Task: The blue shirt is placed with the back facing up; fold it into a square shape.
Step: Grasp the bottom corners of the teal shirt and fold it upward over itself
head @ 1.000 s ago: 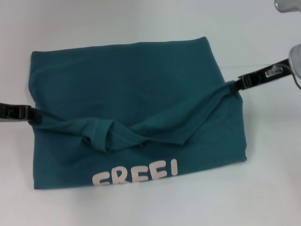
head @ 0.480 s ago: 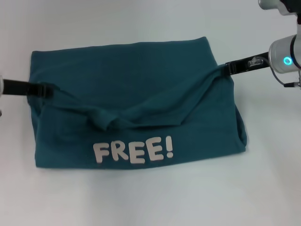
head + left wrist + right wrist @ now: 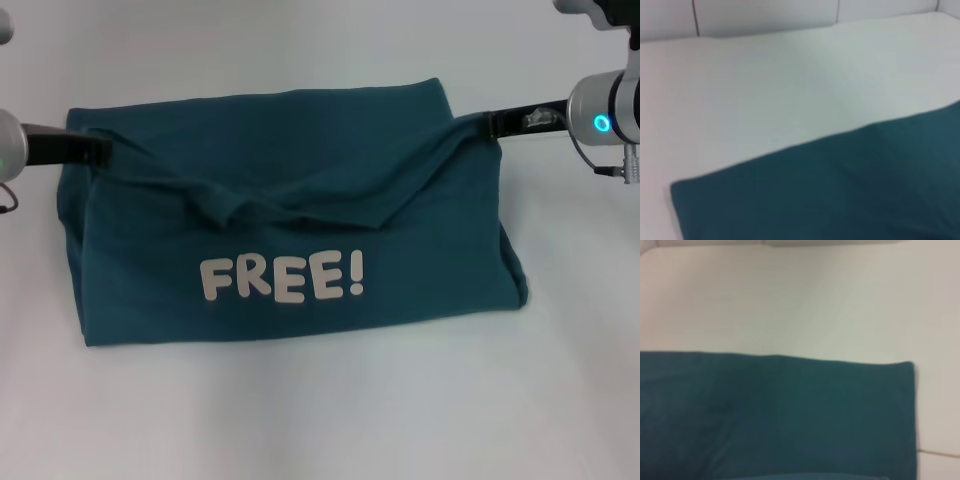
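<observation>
Folding is well under way as I read it: the blue shirt [image 3: 290, 230] lies flat on the white table [image 3: 320, 420], its near part doubled over so the white "FREE!" lettering [image 3: 283, 279] faces up. I have the left gripper [image 3: 98, 148] clamped on the folded edge at its left end and the right gripper [image 3: 490, 124] clamped on its right end, the edge sagging and rumpled between them near the far hem. What remains, I judge, is laying that edge down flat, letting go and squaring up.
</observation>
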Available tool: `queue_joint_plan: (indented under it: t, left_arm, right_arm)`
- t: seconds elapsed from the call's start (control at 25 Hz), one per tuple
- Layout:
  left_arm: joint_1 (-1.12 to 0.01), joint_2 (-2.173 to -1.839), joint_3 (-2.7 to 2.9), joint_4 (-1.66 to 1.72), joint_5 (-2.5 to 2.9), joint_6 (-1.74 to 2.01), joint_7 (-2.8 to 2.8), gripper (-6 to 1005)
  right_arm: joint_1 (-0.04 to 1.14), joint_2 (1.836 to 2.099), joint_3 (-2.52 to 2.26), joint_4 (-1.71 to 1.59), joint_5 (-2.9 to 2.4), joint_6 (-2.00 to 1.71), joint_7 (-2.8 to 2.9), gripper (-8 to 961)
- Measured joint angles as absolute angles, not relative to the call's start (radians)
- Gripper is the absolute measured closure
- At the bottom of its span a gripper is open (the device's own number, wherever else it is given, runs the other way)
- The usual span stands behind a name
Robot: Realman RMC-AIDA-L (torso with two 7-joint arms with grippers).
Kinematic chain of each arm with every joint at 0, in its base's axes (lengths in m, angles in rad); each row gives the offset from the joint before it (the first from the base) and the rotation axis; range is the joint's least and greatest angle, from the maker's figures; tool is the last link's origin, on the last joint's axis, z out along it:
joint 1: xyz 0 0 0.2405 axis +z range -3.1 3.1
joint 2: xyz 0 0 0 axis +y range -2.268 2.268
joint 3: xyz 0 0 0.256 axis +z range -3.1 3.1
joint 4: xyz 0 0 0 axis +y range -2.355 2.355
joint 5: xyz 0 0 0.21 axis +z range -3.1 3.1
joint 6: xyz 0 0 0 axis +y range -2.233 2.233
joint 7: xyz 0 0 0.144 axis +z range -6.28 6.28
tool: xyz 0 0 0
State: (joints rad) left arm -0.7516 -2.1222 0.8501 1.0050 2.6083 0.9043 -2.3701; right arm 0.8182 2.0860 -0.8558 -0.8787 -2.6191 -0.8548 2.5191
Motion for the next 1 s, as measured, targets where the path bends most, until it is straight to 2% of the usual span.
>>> queue_joint_plan:
  t: [1.0]
  left_arm:
    - [-0.802,-2.138,0.893,0.779,2.612,0.56,-2.291,990]
  right_arm:
    - [0.818,2.088,-0.897,-0.786,-2.56,-0.618,2.509,911]
